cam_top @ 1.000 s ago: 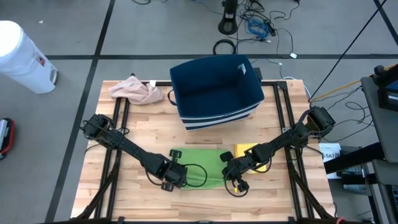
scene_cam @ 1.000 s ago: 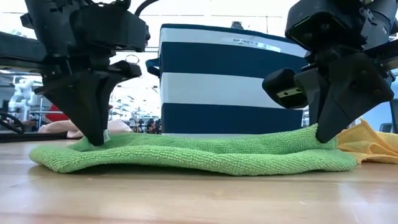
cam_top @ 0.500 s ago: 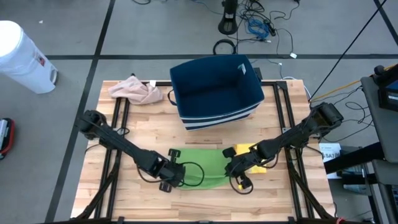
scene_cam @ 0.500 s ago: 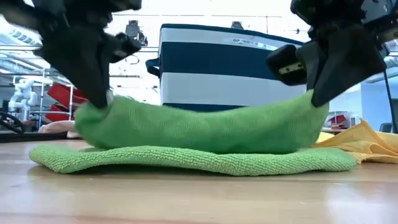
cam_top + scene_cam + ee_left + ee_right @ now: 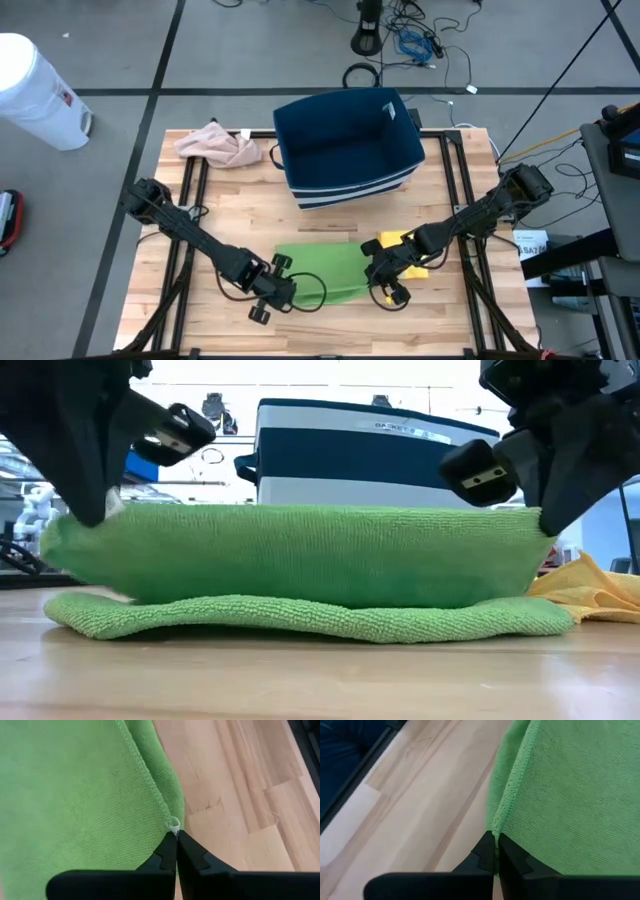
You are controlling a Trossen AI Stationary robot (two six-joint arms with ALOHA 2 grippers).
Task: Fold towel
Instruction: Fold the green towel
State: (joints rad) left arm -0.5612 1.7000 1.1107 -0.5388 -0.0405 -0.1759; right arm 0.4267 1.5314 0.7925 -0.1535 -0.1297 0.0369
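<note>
Lifting a green towel by two corners above the desk

Spreading under everything is the wooden desk [image 5: 330, 215], with a dark metal frame running along its left and right sides. Toward 12 o'clock on it sits the navy basket [image 5: 347, 145], white-striped on its side, the biggest thing there. In the low view it stands behind the towel.

The green towel [image 5: 325, 272] lies toward 6 o'clock, between the two arms. In the low view its upper layer is raised and stretched taut from side to side, while the lower layer rests flat on the wood.

The left arm reaches in from 9 o'clock. The left gripper [image 5: 275, 290] is at the towel's left end, its jaws pinched tight on a corner of the towel, right at the stitched hem with its small white tag, as the left wrist view shows. The right arm comes in from 3 o'clock, and the right gripper [image 5: 383, 275] has its jaws clamped on the hemmed corner at the towel's right end.

A pink cloth [image 5: 220, 145] is bunched at about 10 o'clock, well apart from the towel. A yellow cloth [image 5: 405, 247] lies just beside the towel's right end, partly under the right arm
</note>
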